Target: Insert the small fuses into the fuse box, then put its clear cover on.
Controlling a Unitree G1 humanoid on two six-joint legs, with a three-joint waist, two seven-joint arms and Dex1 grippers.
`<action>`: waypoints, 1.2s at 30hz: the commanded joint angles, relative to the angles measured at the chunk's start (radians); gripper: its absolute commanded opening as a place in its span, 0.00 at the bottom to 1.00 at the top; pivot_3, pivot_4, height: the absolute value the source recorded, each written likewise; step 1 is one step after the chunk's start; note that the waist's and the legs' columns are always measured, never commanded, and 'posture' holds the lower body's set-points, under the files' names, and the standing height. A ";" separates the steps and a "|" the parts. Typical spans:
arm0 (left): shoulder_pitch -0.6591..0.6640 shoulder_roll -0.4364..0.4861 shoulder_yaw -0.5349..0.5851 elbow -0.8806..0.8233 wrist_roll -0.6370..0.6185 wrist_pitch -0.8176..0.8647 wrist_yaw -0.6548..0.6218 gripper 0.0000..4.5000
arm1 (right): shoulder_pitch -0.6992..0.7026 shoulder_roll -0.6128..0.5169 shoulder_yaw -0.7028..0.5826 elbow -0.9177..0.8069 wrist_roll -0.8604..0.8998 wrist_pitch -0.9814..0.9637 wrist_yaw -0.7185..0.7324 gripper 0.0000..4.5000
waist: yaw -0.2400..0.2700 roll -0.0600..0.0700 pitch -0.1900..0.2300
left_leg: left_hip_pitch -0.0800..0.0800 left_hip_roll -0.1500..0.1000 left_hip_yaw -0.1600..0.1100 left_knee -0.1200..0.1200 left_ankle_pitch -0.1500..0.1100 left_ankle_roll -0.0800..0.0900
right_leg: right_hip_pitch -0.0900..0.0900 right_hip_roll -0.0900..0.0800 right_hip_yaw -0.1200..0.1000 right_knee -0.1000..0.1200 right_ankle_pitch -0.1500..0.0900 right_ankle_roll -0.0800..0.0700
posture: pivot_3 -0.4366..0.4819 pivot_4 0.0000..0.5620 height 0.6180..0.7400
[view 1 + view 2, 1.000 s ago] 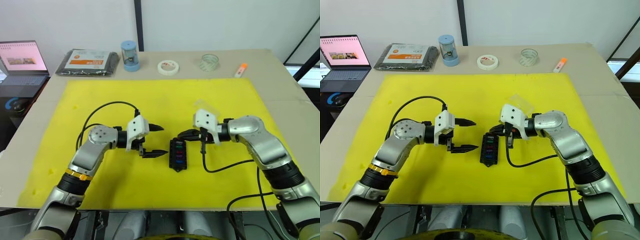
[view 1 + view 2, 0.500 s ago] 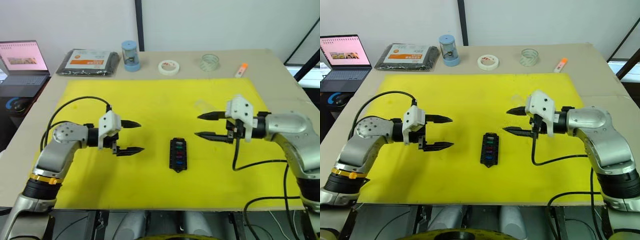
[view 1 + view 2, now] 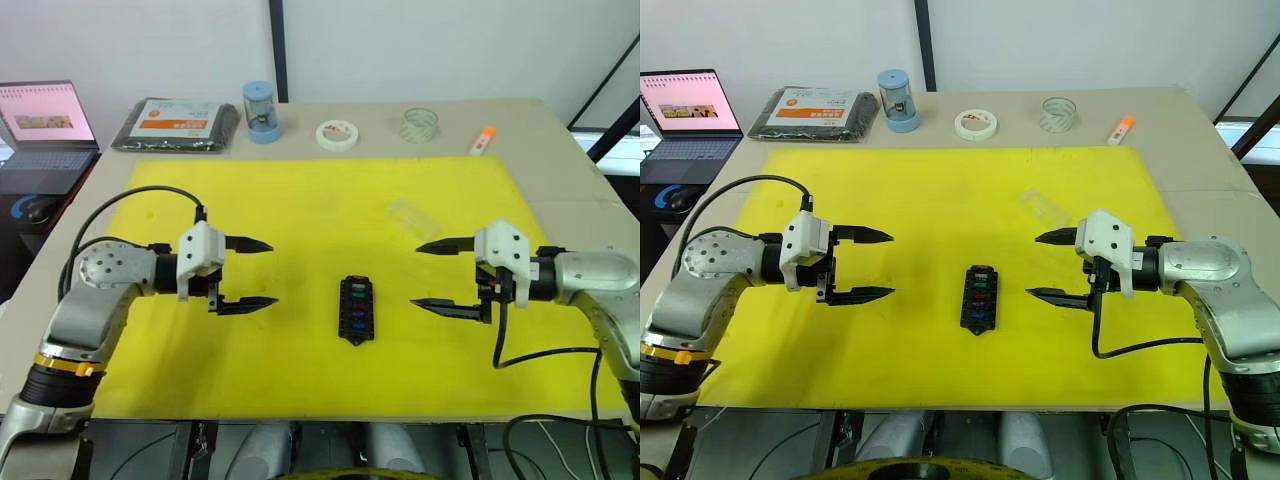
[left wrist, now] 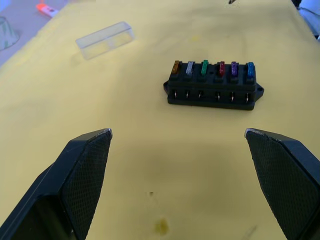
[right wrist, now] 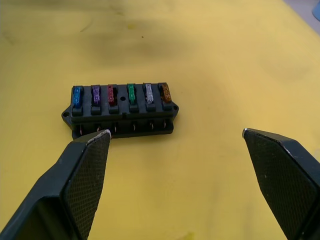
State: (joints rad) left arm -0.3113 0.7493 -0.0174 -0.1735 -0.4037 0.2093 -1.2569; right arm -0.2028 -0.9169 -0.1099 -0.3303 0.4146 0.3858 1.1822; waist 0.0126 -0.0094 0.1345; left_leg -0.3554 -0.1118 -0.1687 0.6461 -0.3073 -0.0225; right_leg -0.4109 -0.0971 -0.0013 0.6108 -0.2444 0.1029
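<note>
Fingers (image 3: 257,272) (image 3: 440,277) spread wide, both holding nothing

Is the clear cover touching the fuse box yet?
Apart. The left wrist view shows bare yellow mat between the clear cover and the fuse box.

Laptop (image 3: 40,125) cut off at frame edge; packet (image 3: 175,124) label text too small.

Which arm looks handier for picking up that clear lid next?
Probably the right: the clear cover lies on the yellow mat just beyond the open right gripper, while the open left gripper waits across the fuse box.
</note>
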 commanded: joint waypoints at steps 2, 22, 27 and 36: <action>0.019 0.000 -0.003 -0.056 -0.018 0.002 0.003 1.00 | -0.004 -0.012 -0.026 -0.023 0.005 -0.027 -0.009 1.00 | -0.001 0.000 0.000 | 0.000 0.000 0.000 0.000 0.000 0.000 | 0.000 0.000 0.000 0.000 0.000 0.000 | 0.48 0.27 1.00; 0.077 -0.150 -0.168 -0.034 0.095 -0.130 0.069 1.00 | -0.049 0.065 -0.105 -0.072 0.066 0.106 -0.268 1.00 | 0.002 0.000 0.000 | 0.000 0.000 0.000 0.000 0.000 0.000 | 0.001 0.000 0.000 -0.001 0.000 0.000 | 0.48 0.27 1.00; -0.009 -0.199 -0.079 -0.073 -0.011 -0.012 0.163 1.00 | -0.083 0.146 -0.039 0.157 -0.072 -0.033 -0.362 1.00 | 0.002 -0.001 0.000 | 0.000 0.000 0.000 0.001 0.000 0.000 | 0.001 0.000 0.000 0.000 0.000 0.000 | 0.48 0.27 1.00; -0.112 -0.267 -0.090 -0.150 -0.052 0.164 0.319 1.00 | -0.226 0.274 0.031 0.608 -0.137 -0.231 -0.300 1.00 | -0.009 0.000 0.000 | 0.001 0.000 0.001 0.000 0.000 0.000 | 0.000 0.001 0.000 0.001 0.000 0.000 | 0.48 0.27 1.00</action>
State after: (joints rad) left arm -0.4273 0.4839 -0.1077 -0.2873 -0.4534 0.3684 -0.9522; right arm -0.4091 -0.6446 -0.0790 0.2447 0.2814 0.1924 0.8582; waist 0.0040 -0.0095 0.1344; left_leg -0.3545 -0.1119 -0.1676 0.6463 -0.3070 -0.0228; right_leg -0.4109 -0.0965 -0.0012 0.6120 -0.2443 0.1029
